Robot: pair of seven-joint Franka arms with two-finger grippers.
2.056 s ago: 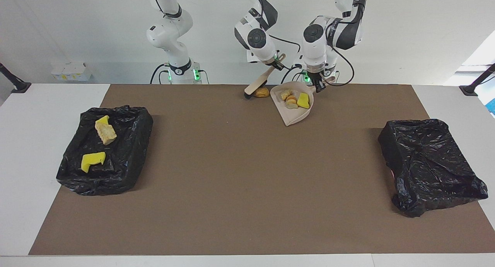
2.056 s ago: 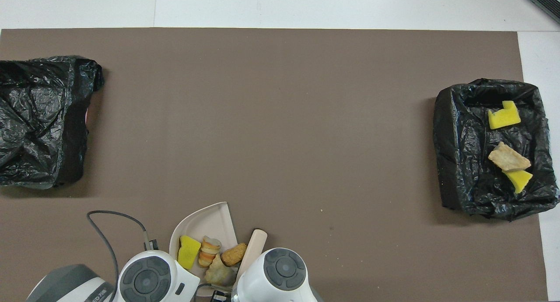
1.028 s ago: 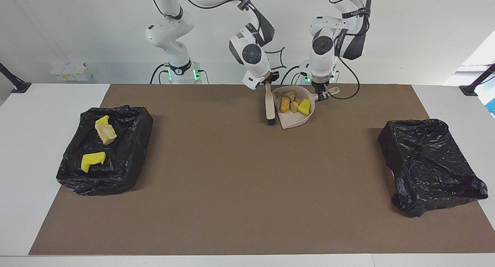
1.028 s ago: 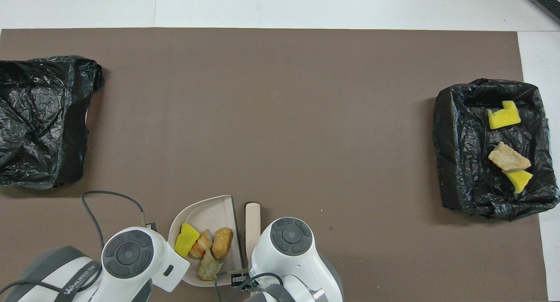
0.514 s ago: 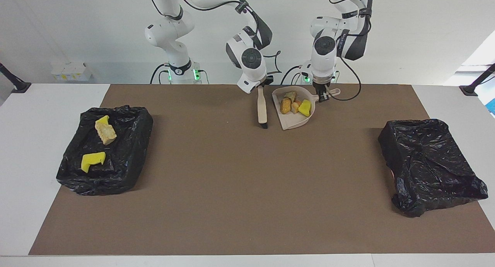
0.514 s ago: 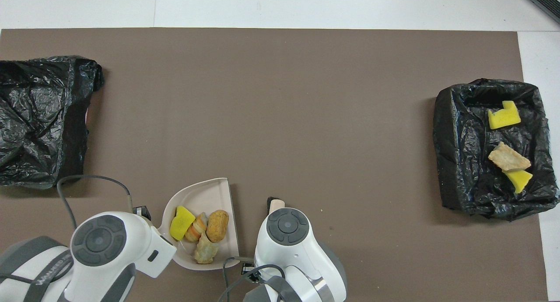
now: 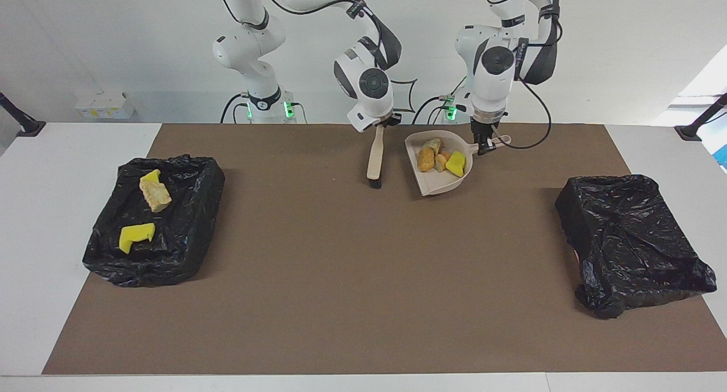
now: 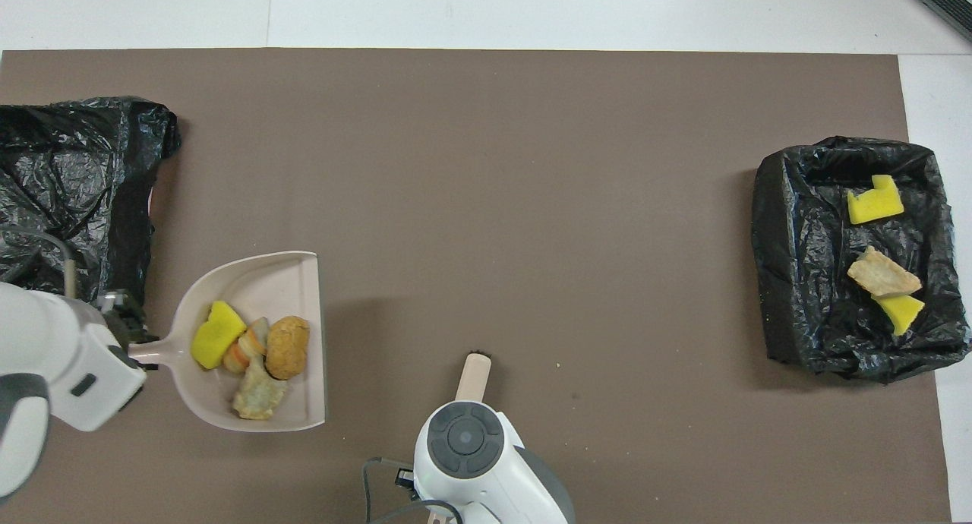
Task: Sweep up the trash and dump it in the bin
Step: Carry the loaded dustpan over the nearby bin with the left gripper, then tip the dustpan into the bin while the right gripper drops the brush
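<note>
My left gripper (image 7: 484,146) (image 8: 127,331) is shut on the handle of the beige dustpan (image 7: 441,185) (image 8: 258,281) and holds it level above the mat. Several pieces of trash lie in the pan: a yellow sponge chunk (image 7: 456,164) (image 8: 216,343), a brown bread piece (image 7: 425,159) (image 8: 287,347), a striped scrap (image 8: 247,348) and a pale scrap (image 8: 258,395). The right gripper (image 7: 379,123) is shut on the beige hand brush (image 7: 375,153) (image 8: 474,372), which hangs bristles down beside the pan. In the overhead view the right arm's wrist hides its fingers.
A black-lined bin (image 7: 187,244) (image 8: 790,281) at the right arm's end holds two yellow sponge chunks (image 7: 136,236) (image 7: 150,178) and a tan scrap (image 7: 155,196). Another black-lined bin (image 7: 630,244) (image 8: 68,205) sits at the left arm's end, close to the raised pan.
The left gripper has lifted the loaded dustpan and carried it toward the left arm's end of the table. The right gripper has drawn the brush away from the pan.
</note>
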